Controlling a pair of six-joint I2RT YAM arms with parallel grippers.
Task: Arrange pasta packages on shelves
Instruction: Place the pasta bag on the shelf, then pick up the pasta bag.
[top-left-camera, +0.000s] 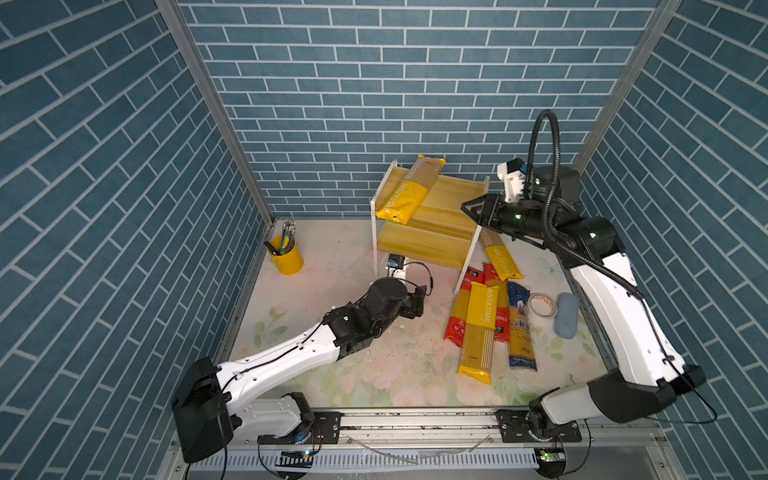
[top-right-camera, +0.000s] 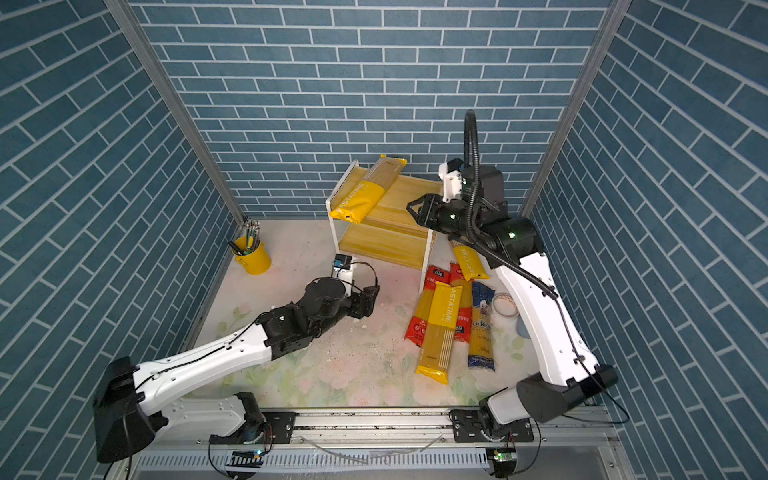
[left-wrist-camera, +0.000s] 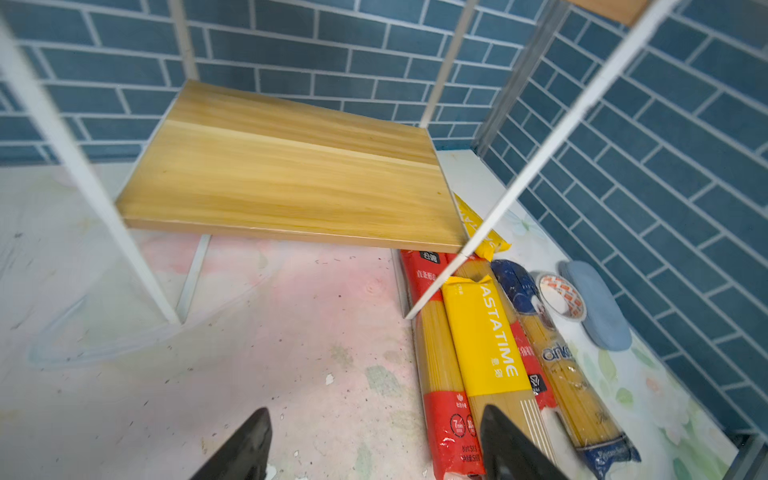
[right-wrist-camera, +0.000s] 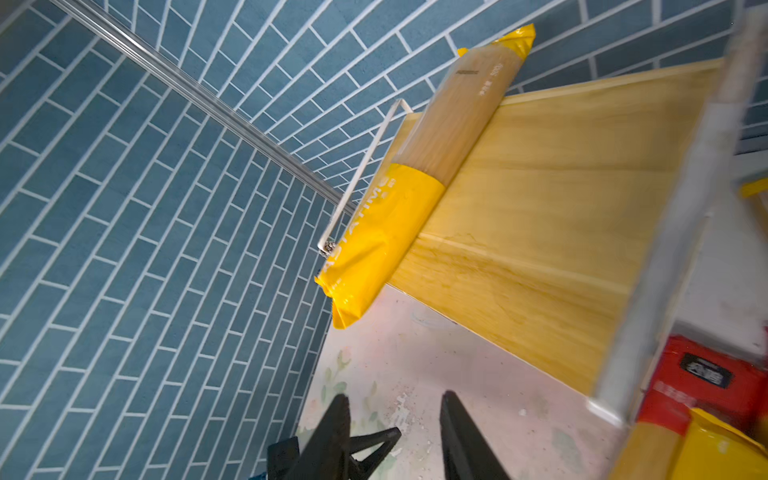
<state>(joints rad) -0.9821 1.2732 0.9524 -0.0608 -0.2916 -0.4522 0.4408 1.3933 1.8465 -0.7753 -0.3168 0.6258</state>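
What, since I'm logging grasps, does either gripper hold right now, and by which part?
Nothing: the left gripper and the right gripper both stand open, with nothing between their jaws.

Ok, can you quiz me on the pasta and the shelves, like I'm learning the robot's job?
1. True or false: the lower shelf holds a pasta bag.
2. How many bags lie on the top shelf? A one, B three, C five.
3. Fill in: the pencil cup is coloured ___.
Key: 1 false; 2 A, the PASTATIME bag; 3 yellow.
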